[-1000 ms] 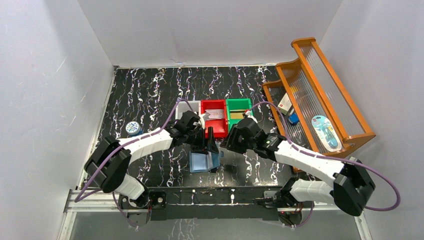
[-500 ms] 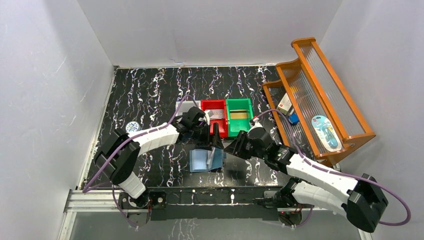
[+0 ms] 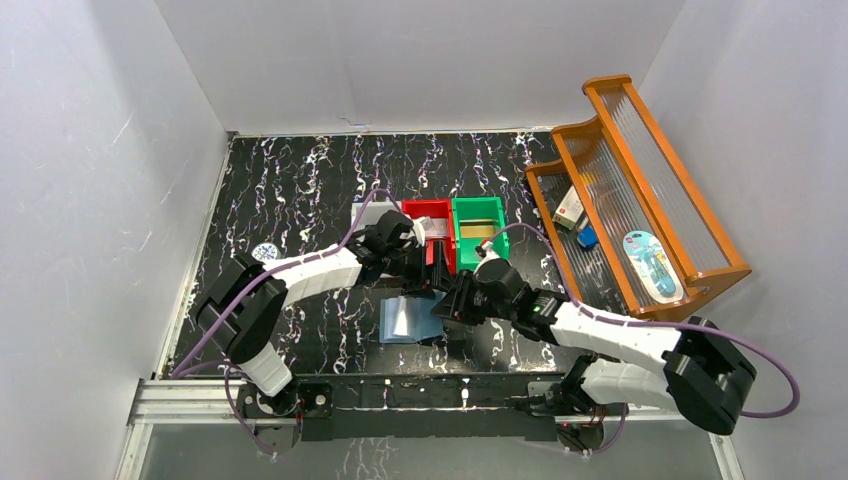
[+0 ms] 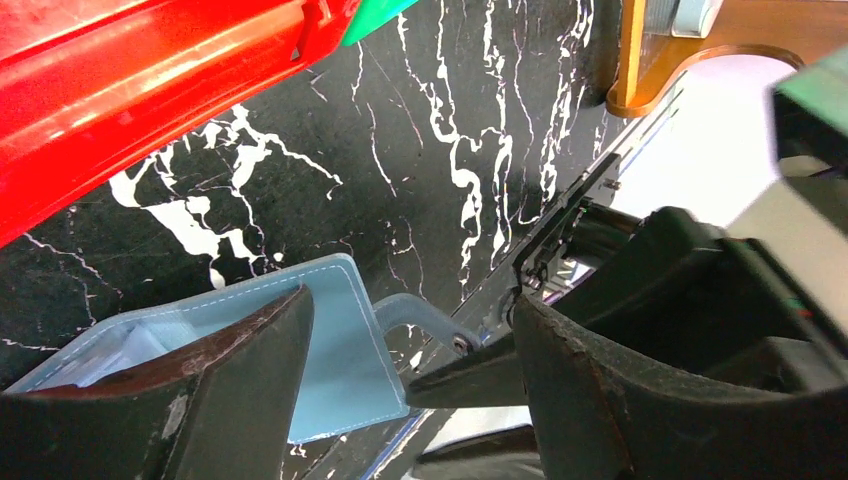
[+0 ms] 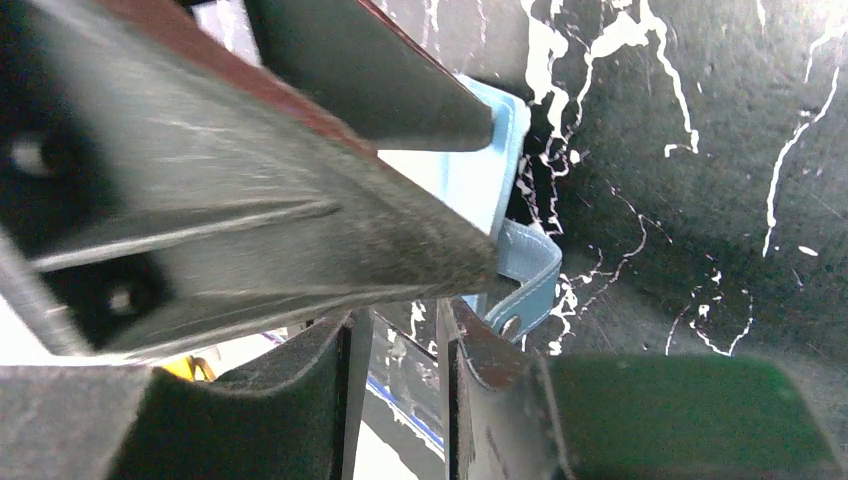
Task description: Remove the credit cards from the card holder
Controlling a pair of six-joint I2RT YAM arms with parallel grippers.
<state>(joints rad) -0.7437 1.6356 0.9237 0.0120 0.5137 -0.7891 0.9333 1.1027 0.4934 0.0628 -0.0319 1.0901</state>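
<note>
The card holder (image 3: 405, 320) lies open on the black table, pale blue inside up, with its snap tab (image 4: 420, 315) sticking out to the right. A pale rectangle (image 3: 399, 318) shows in its left half; I cannot tell whether it is one of the credit cards. No black card shows. My left gripper (image 3: 433, 283) hangs just behind the holder with its jaws wide apart and empty (image 4: 410, 300). My right gripper (image 3: 452, 305) is at the holder's right edge beside the tab (image 5: 525, 290). Its jaws (image 5: 400, 320) stand narrowly apart with nothing held between them.
Grey (image 3: 365, 212), red (image 3: 412, 207) and green (image 3: 478, 205) bins stand in a row just behind the grippers. A wooden rack (image 3: 640, 200) with small items fills the right side. A round blue tin (image 3: 265, 252) sits at the left. The table's front rail (image 3: 420, 385) is close below.
The right gripper has swung left to the holder's right edge and its jaws have narrowed. The left gripper opened wider and shifted right. The holder's raised right flap now lies flatter.
</note>
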